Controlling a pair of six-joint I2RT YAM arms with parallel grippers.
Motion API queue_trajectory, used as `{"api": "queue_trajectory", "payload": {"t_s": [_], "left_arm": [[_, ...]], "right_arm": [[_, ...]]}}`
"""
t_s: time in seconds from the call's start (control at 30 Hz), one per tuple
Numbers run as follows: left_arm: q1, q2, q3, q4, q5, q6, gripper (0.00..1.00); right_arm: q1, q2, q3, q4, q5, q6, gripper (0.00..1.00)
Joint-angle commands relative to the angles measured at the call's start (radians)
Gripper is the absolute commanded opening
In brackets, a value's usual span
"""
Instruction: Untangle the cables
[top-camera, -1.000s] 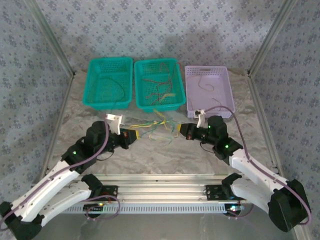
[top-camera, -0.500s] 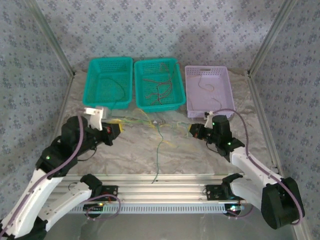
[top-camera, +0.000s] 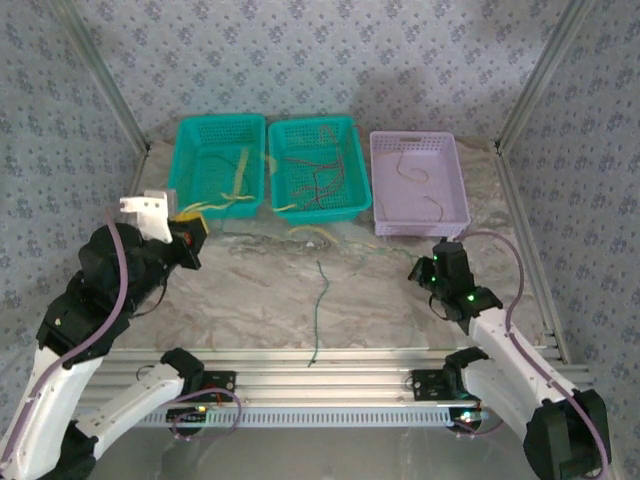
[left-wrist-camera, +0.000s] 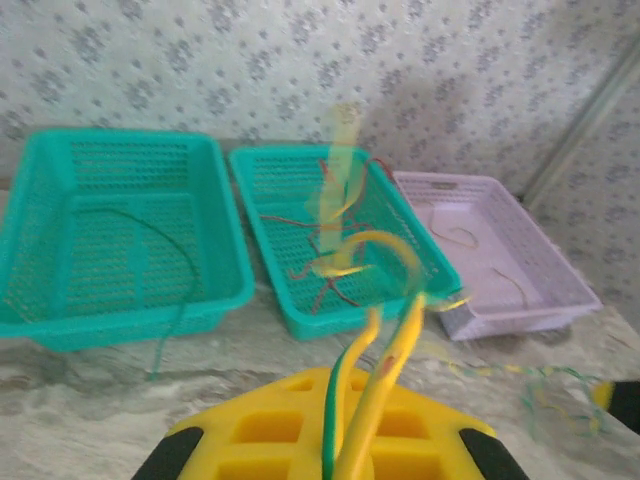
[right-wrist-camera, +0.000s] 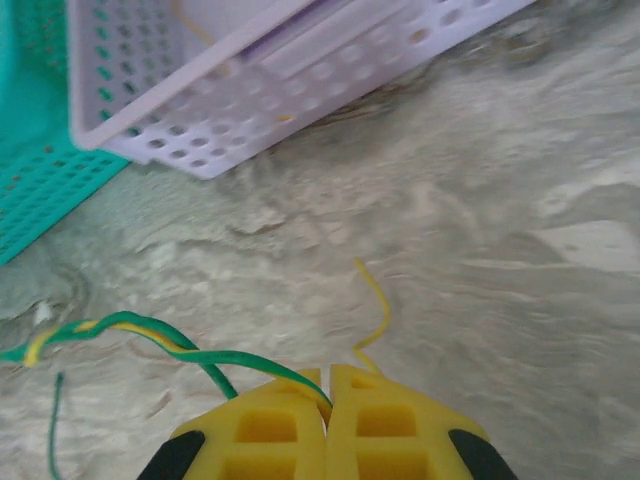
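Patterned grey wallpaper (top-camera: 300, 60) backs a marbled table (top-camera: 250, 290) with three baskets in a row along its far side. The left gripper (top-camera: 192, 240) is raised near the front corner of the left teal basket (top-camera: 176, 170). Its yellow pads are pressed together on a yellow cable (left-wrist-camera: 385, 360) and a green cable (left-wrist-camera: 338, 400), which rise from the pinch toward the middle teal basket (top-camera: 320, 212) ahead of it. The yellow one is blurred further out, so its course there is unclear. The right gripper (top-camera: 420, 268) sits low, just in front of the lilac basket (top-camera: 420, 227). Its jaws are closed flush, nipping a twisted green-and-yellow cable (right-wrist-camera: 150, 335) that trails off to its left over the table. A short yellow end (right-wrist-camera: 375, 300) lies just ahead of its tips. Between the two grippers, and nearer the arm bases than either, a loose green wire (top-camera: 318, 305) lies stretched out on the table. Red and brown wires (top-camera: 315, 180) lie in the middle teal basket, beyond both grippers. Thin brown wires (top-camera: 410, 170) lie in the lilac basket beyond the right gripper.
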Motion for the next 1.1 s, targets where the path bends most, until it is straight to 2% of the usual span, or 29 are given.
{"api": "queue_trajectory", "payload": {"t_s": [0.0,0.1,0.27,0.4,0.5,0.57,0.63,0.77,0.87,1.0,1.07], "left_arm": [[0.016,0.041,0.054,0.015,-0.108,0.061,0.0],[0.035,0.082,0.08,-0.003,-0.124,0.062,0.0],[0.039,0.114,0.062,0.016,-0.018,0.004,0.0],[0.039,0.123,0.016,0.025,0.028,-0.029,0.0],[0.039,0.128,-0.02,0.036,0.08,-0.051,0.0],[0.039,0.125,-0.037,0.037,0.093,-0.054,0.0],[0.039,0.124,-0.042,0.029,0.085,-0.048,0.0],[0.039,0.124,-0.035,0.009,0.085,-0.036,0.0],[0.039,0.128,-0.03,0.005,0.121,-0.04,0.0],[0.039,0.141,-0.022,0.017,0.223,-0.064,0.0],[0.039,0.148,-0.022,0.025,0.263,-0.082,0.0]], "right_arm": [[-0.021,-0.056,0.008,-0.086,0.11,0.043,0.0],[-0.039,-0.073,0.006,-0.091,0.079,0.037,0.0],[-0.035,-0.018,0.016,0.061,-0.138,-0.039,0.0],[0.009,0.099,0.075,0.007,-0.113,-0.076,0.0],[0.042,0.168,0.085,0.032,-0.109,-0.073,0.01],[0.078,0.174,0.084,0.059,-0.08,-0.065,0.14],[0.111,0.17,0.095,0.073,-0.057,-0.067,0.3],[0.172,0.155,0.126,0.101,-0.043,-0.084,0.5],[0.205,0.149,0.146,0.108,-0.034,-0.083,0.57],[0.256,0.138,0.161,0.16,-0.055,-0.082,0.6],[0.277,0.135,0.161,0.224,-0.108,-0.083,0.61]]}}
